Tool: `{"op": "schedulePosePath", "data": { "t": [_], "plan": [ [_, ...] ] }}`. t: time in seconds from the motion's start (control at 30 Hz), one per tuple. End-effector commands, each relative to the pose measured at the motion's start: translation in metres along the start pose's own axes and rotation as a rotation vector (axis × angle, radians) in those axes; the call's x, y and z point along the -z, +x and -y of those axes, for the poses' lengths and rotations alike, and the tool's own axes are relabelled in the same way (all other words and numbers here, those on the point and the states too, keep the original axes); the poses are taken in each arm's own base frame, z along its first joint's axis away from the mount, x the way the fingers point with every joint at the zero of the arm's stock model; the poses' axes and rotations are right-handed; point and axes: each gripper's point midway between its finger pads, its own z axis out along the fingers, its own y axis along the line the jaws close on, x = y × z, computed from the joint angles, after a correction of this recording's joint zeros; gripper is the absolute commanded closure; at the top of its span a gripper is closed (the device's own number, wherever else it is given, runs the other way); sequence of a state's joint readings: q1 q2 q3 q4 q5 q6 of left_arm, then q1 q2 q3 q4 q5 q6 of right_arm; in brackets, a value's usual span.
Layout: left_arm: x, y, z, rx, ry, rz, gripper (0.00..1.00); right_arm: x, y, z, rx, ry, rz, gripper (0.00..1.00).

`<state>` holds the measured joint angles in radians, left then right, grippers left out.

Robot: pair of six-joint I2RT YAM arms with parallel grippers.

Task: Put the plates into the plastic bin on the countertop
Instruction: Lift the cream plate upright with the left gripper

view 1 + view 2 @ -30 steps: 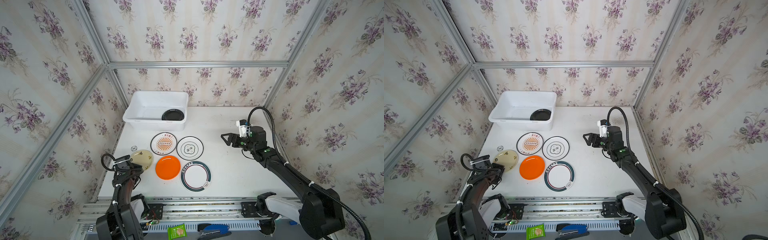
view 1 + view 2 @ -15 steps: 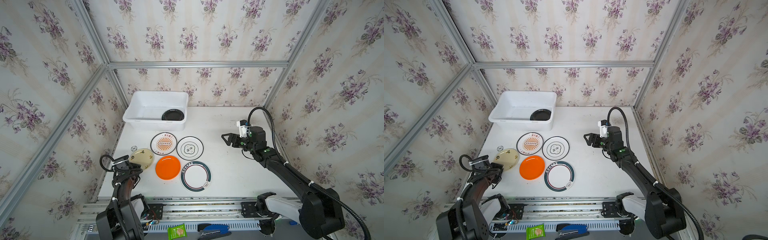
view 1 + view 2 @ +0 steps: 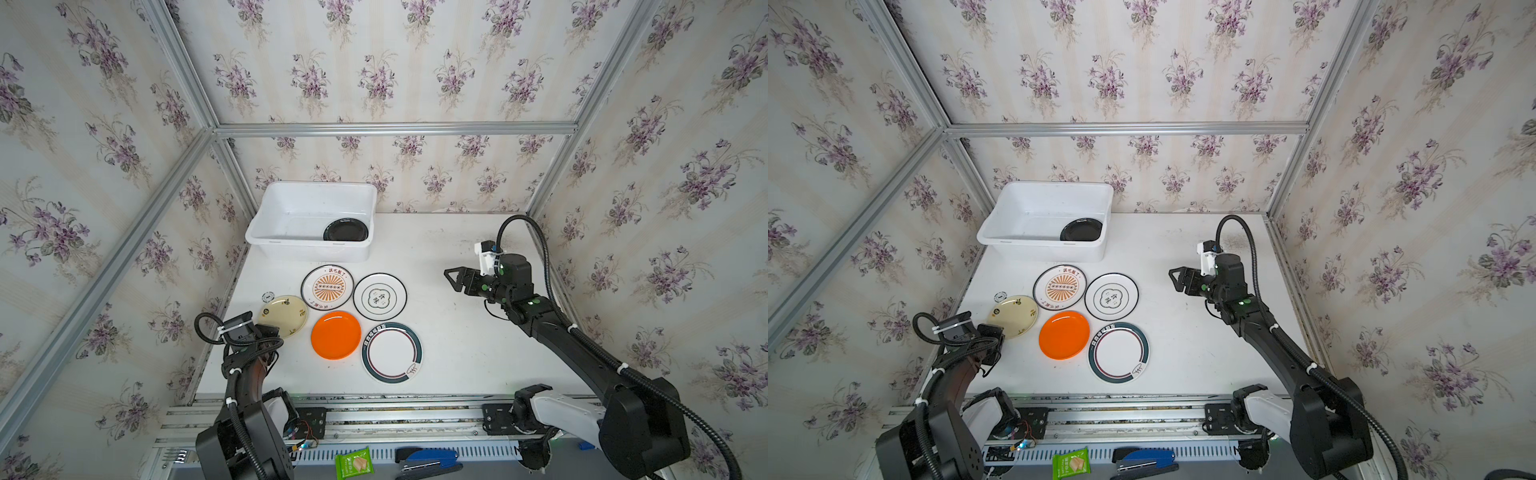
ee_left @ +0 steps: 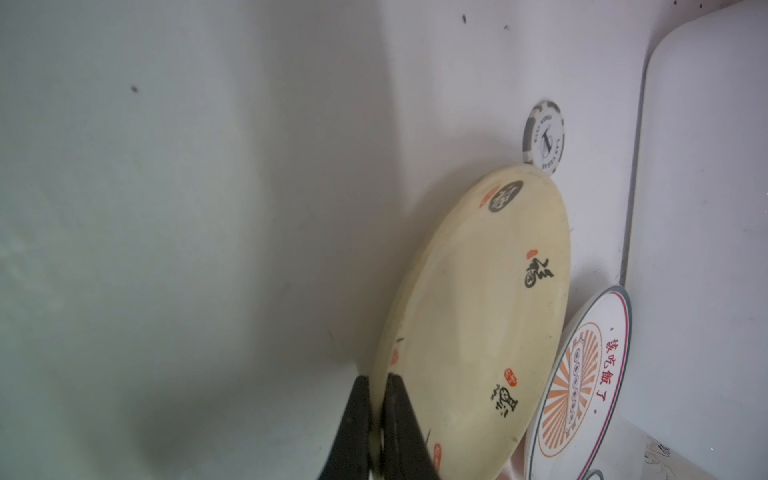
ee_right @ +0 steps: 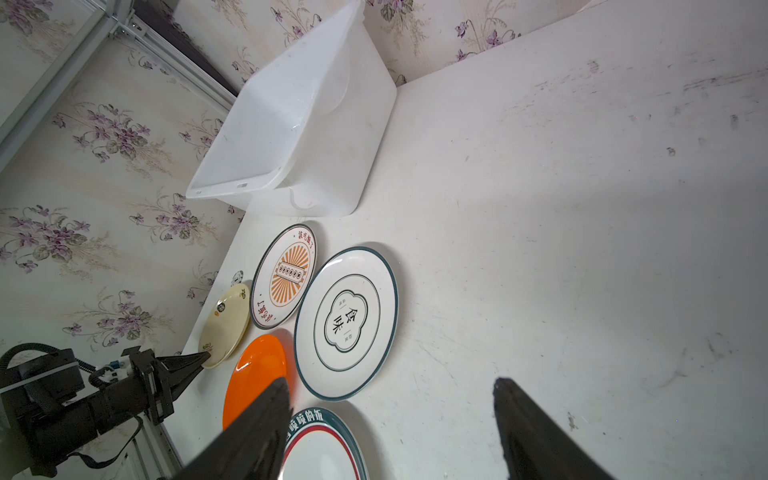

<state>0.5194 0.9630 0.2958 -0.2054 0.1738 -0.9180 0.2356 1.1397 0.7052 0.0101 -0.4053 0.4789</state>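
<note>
black plate [image 3: 345,230]: near part was hidden behind bin [image 3: 307,251] wall | cream plate [image 3: 286,313]: near rim was covered by left tool [image 3: 277,331] in both top views | sunburst plate [image 4: 582,374]: cut off by left wrist view's edge | teal-banded plate [image 5: 324,451]: cut off by right wrist view's edge | token [image 3: 268,296]: print was too small to read from above

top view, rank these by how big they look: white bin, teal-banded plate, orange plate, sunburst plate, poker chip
1. white bin
2. teal-banded plate
3. orange plate and sunburst plate: nearly alike, so not ranked
4. poker chip, by far the smallest
</note>
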Motion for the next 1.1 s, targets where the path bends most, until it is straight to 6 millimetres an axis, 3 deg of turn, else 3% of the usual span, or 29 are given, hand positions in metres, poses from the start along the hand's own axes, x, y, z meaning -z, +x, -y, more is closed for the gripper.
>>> {"op": "schedulePosePath", "data": {
  "t": [0.0,0.23,0.67,0.87,1.07],
  "plan": [
    [0.002,0.010,-0.018,0.027,-0.069,-0.033,0.99,0.003,-0.008,-0.002,0.013,0.004,0.031,0.20],
    [0.010,0.006,-0.004,0.029,0.003,-0.008,1.00,-0.002,-0.010,-0.005,-0.012,-0.015,0.023,0.20],
    [0.025,0.015,0.014,0.022,0.158,-0.008,1.00,-0.007,-0.014,-0.012,-0.045,-0.049,0.004,0.20],
    [0.027,0.022,0.013,0.026,0.180,-0.024,1.00,-0.005,-0.010,-0.010,-0.051,-0.042,0.002,0.20],
    [0.036,0.026,0.026,0.034,0.245,-0.047,1.00,-0.005,-0.005,-0.008,-0.058,-0.042,-0.010,0.20]
  ]
}}
